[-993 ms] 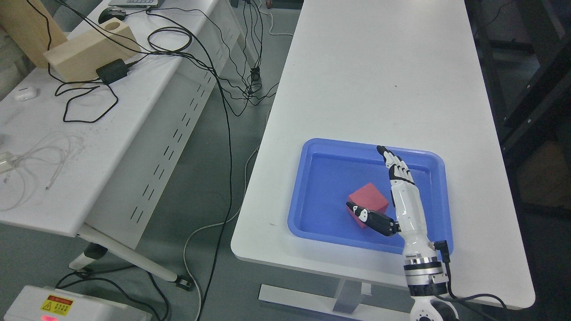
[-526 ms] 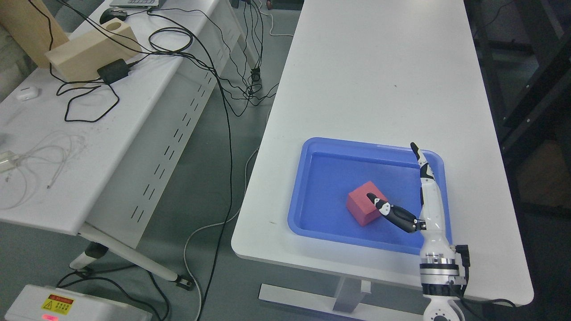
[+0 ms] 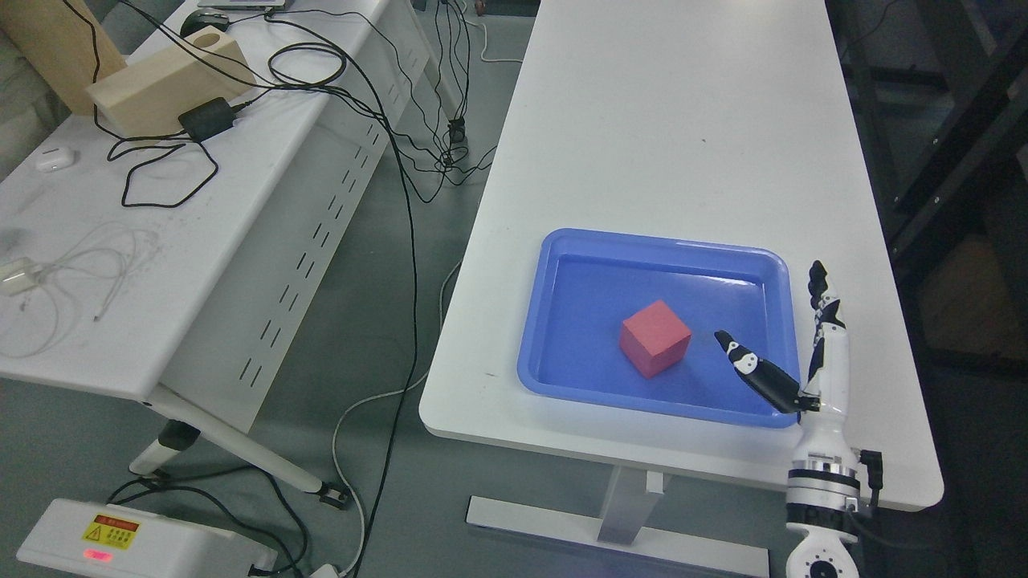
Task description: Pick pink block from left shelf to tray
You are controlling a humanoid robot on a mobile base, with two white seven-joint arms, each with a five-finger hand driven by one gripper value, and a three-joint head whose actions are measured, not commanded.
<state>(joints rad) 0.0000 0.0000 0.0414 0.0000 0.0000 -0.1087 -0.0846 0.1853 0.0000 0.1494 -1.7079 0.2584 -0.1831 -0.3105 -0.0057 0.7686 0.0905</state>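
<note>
1. We see the pink block, a small cube of reddish-pink colour with matte faces and crisp edges, sitting flat on one face inside the tray. It is turned so that one corner points toward 6 o'clock, with its top face and two side faces visible to us. It lies a little toward 6 o'clock from the tray's middle, apart from every wall.
2. We see the tray, a shallow blue rectangle with rounded corners and a raised rim, lying flat near the 6 o'clock end of the white bench.
</note>
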